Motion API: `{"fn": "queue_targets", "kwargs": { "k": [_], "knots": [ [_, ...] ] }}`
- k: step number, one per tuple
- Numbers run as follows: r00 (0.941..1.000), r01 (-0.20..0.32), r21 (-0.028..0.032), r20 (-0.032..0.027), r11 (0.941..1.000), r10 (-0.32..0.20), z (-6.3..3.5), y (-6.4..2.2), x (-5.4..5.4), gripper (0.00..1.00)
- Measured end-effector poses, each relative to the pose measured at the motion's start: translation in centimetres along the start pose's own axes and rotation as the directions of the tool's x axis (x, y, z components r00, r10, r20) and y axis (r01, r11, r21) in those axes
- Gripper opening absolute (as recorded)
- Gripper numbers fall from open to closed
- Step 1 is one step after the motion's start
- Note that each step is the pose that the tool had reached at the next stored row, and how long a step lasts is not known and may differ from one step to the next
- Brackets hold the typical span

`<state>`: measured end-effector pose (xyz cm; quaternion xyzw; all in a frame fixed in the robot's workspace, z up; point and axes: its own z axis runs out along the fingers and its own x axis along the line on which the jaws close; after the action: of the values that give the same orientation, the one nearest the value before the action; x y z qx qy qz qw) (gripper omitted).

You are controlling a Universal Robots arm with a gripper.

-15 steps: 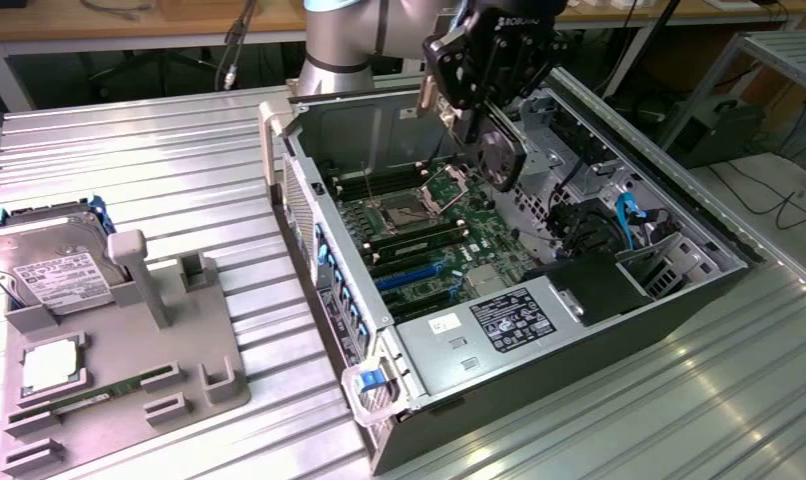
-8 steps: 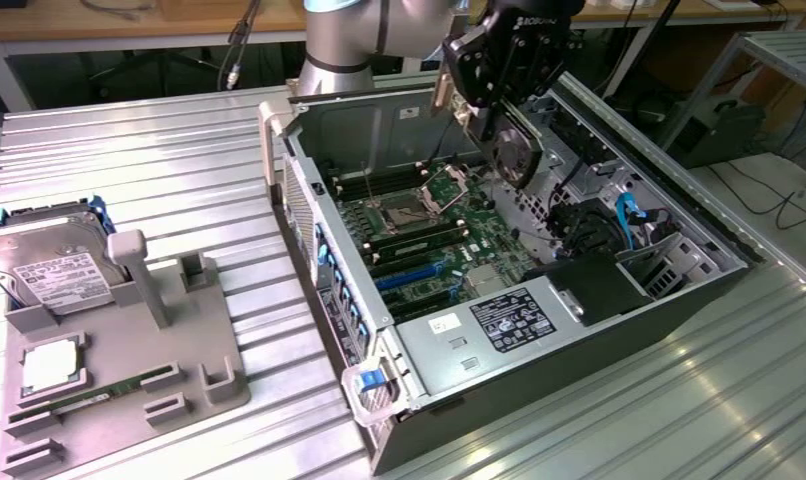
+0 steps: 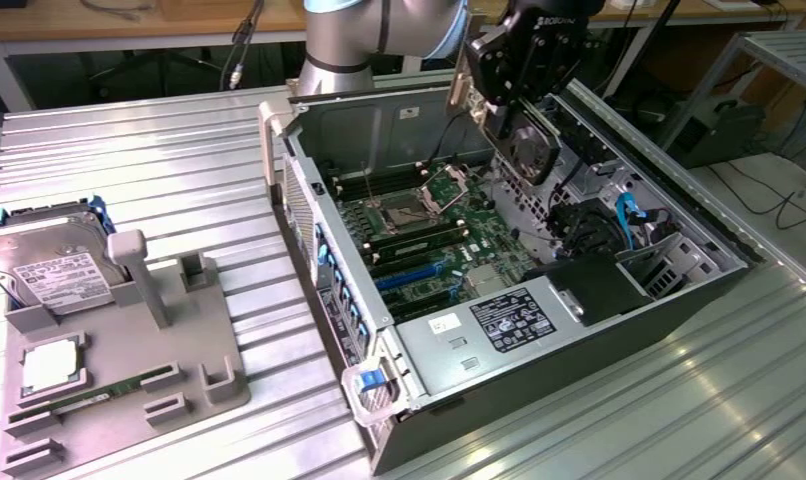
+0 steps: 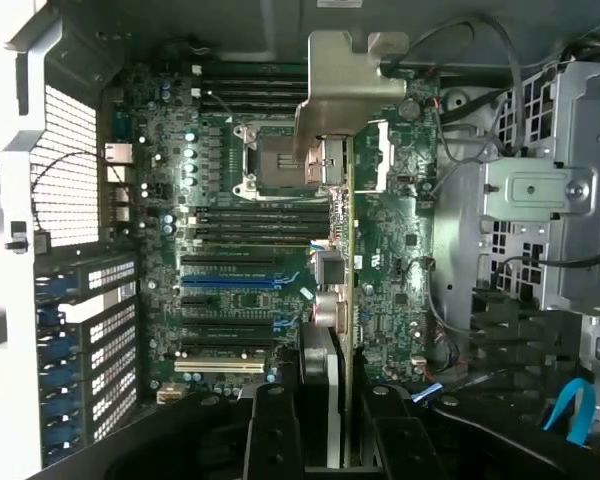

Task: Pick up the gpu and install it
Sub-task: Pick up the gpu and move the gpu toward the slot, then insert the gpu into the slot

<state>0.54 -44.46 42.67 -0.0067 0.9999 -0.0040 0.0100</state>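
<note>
**GPU up in the air over the open case, not in a slot yet**

We start with the big stuff: a ribbed metal table [image 3: 136, 150] with a tower computer case [image 3: 537, 400] lying on its side, panel off, insides facing up. The robot arm [image 3: 363, 40] stands at the far end of the case in the exterior view.

Inside the case we see the green motherboard [image 3: 417, 230] [image 4: 220, 200] with its bare CPU socket [image 3: 406, 212] [image 4: 275, 160], rows of expansion slots, and a blue cable [image 3: 627, 215] [image 4: 570, 410] over by the drive cage.

On the exterior view's left, well apart from the case, sits a gray parts tray [image 3: 203, 370]. It holds a silver hard drive [image 3: 56, 275], a square processor chip [image 3: 50, 365] and a green RAM stick [image 3: 96, 397].

Now the gpu [image 3: 530, 150] [image 4: 345, 250]: it hangs above the case's upper rim, round fan side facing the exterior camera. From the wrist view we look down its thin edge, standing on edge over the middle of the motherboard. Its silver bracket [image 4: 340, 90] is at the far end, over the socket area. It isn't touching any slot that we can see.

The gripper [image 3: 510, 115] [image 4: 327, 395] is pinching the gpu, one black finger [image 4: 270, 430] on each face of the card.
</note>
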Motion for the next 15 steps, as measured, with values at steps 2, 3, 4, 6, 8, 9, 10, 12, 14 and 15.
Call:
{"fn": "queue_targets", "kwargs": {
  "k": [2,3,4,6,8,9,10,12,14,15],
  "knots": [
    [1.0000,0.000,0.0000,0.0000,1.0000,0.000,0.04,-0.01,-0.84,0.28],
    [1.0000,0.000,-0.0001,0.0000,1.0000,0.000,0.07,-0.01,-1.09,0.28],
    [1.0000,0.000,0.0000,0.0000,1.0000,0.000,0.08,-0.02,-1.27,0.28],
    [1.0000,0.000,0.0000,-0.0001,1.0000,0.000,0.08,-0.02,-1.30,0.28],
    [1.0000,0.000,-0.0001,0.0000,1.0000,0.000,0.08,-0.02,-1.30,0.28],
    [1.0000,0.000,0.0000,0.0000,1.0000,0.000,0.08,-0.02,-1.30,0.28],
    [1.0000,0.000,-0.0001,0.0000,1.0000,0.000,0.08,-0.02,-1.30,0.28],
    [1.0000,0.000,-0.0002,0.0000,1.0000,0.000,0.08,-0.02,-1.30,0.28],
    [1.0000,0.000,0.0000,-0.0001,1.0000,0.000,0.08,-0.02,-1.30,0.28],
    [1.0000,0.000,-0.0002,0.0000,1.0000,0.000,0.08,-0.02,-1.30,0.28]
  ]
}}
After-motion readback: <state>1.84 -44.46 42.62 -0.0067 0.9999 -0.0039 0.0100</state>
